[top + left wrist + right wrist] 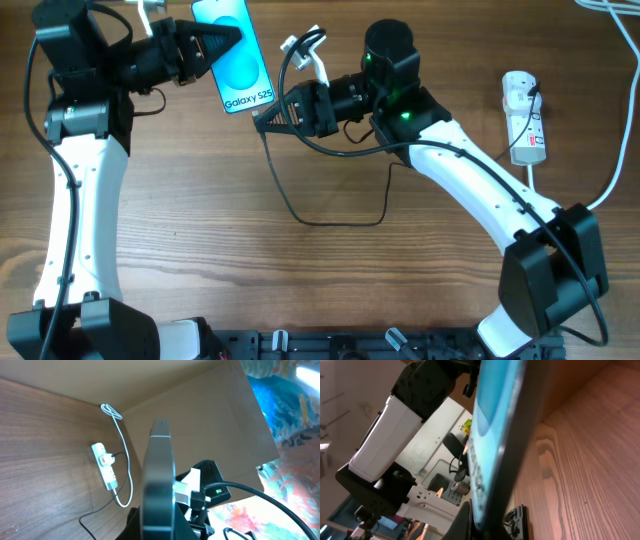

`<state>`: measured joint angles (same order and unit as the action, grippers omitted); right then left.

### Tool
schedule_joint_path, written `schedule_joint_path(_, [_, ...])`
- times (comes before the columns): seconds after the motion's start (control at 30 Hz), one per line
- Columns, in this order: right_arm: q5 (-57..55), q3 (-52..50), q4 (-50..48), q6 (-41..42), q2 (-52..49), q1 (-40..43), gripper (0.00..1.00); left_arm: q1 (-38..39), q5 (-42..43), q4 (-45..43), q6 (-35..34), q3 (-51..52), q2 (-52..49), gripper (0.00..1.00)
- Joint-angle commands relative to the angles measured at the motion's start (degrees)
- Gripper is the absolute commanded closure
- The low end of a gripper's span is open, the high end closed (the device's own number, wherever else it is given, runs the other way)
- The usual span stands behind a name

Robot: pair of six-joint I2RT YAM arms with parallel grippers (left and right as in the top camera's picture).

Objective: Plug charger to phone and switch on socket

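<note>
The phone (238, 60), blue screen reading "Galaxy S25", is held off the table at the back left. My left gripper (222, 42) is shut on its upper part; the left wrist view shows it edge-on (159, 485) between the jaws (159, 527). My right gripper (262, 117) is at the phone's bottom edge, shut on the end of the charger (330, 222), whose thin dark cable loops over the table toward the socket (524, 118) at the right. In the right wrist view the phone (495, 425) fills the middle and hides the plug tip.
The socket's thick white cord (615, 180) curves off to the back right. The left wrist view shows the socket (106, 466), its white cord (125, 450) and a brown cardboard wall (210, 420) behind the table. Both arm bases stand at the front edge.
</note>
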<state>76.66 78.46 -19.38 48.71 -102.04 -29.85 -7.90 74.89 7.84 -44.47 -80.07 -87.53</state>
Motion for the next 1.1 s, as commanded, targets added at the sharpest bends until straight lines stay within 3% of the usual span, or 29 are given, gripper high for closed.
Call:
schedule_joint_path(0.0, [0.17, 0.81, -0.35, 0.96, 0.04, 1.95, 0.96, -0.26, 1.97, -2.84, -2.95, -0.52, 0.52, 0.96])
schedule_joint_path(0.27, [1.22, 0.81, -6.69, 5.38, 0.04, 2.21, 0.96, -0.22, 2.43, -6.36, -5.68, -0.52, 0.52, 0.96])
schedule_joint_path(1.07, [0.68, 0.7, -5.68, 3.78, 0.02, -0.52, 0.96, -0.2, 2.89, -4.55, -5.25, -0.5, 0.52, 0.96])
